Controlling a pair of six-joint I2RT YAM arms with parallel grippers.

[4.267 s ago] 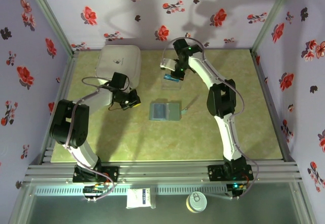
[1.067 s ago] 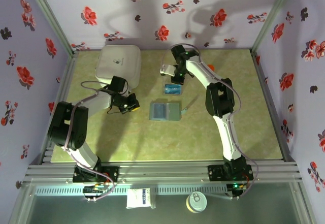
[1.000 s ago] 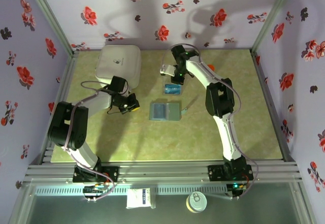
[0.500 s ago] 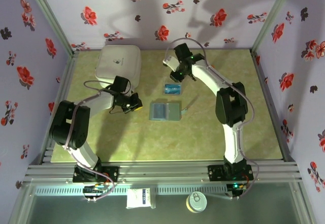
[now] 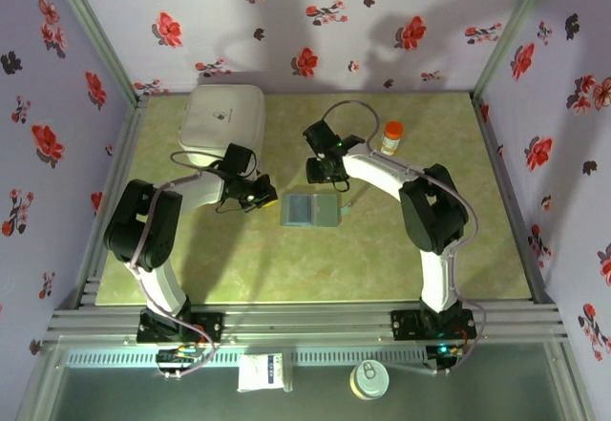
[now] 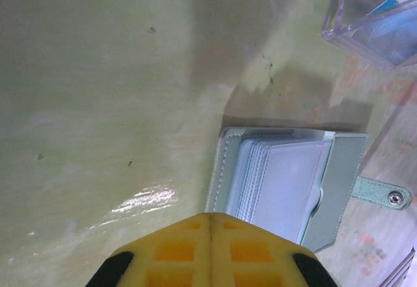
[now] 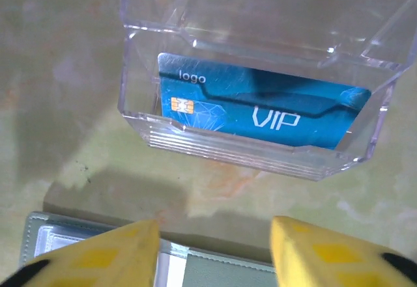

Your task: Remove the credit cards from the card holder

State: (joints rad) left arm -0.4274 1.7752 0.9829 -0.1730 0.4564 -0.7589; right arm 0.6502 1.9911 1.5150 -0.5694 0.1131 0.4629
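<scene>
- Walls point(image 5: 239, 30): pale lilac, printed with red and dark flowers, enclosed three sides.
- Tabletop point(image 5: 286, 259): mottled yellow-green, glossy, with patches of glare.
- Corner posts point(image 5: 91, 30): grey metal, slanted at the rear.
- Rail point(image 5: 305, 324): ribbed aluminium, ran along the near edge.

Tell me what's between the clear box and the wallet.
Nothing but bare table, as the right wrist view shows, between the clear box and the wallet.
</scene>
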